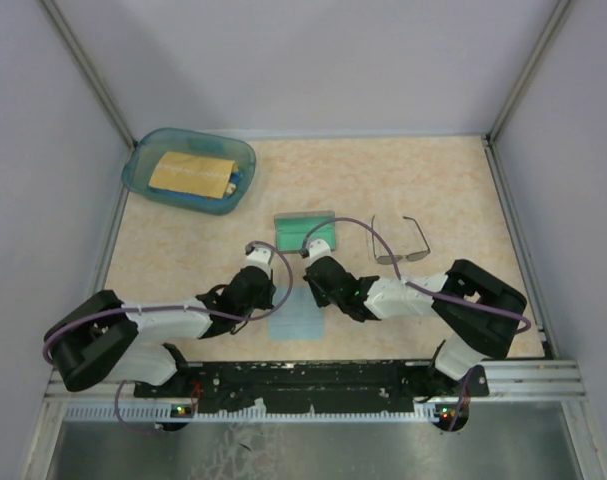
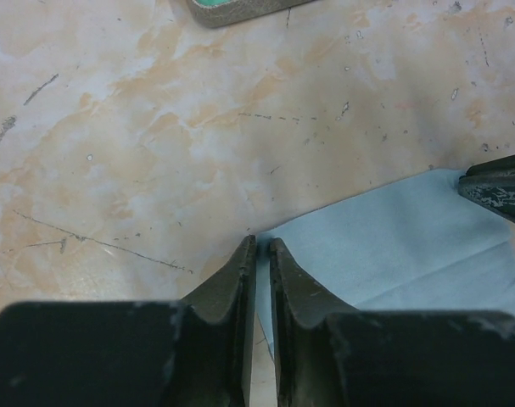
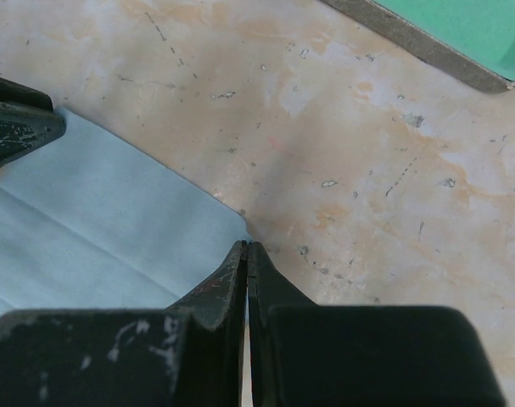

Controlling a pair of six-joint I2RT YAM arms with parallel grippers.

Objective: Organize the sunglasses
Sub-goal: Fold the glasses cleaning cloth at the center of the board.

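We have both grippers down at neighbouring corners of the blue cloth (image 1: 293, 320), probably so it can be lifted flat. The right gripper (image 3: 247, 246) is pressed together at its corner and the left gripper (image 2: 262, 242) shows only a thin slit, though we cannot tell whether either has caught the cloth. The sunglasses (image 1: 403, 245) lie on the table (image 1: 433, 180), right of the open case (image 1: 305, 228), near it but apart, with neither gripper touching them.
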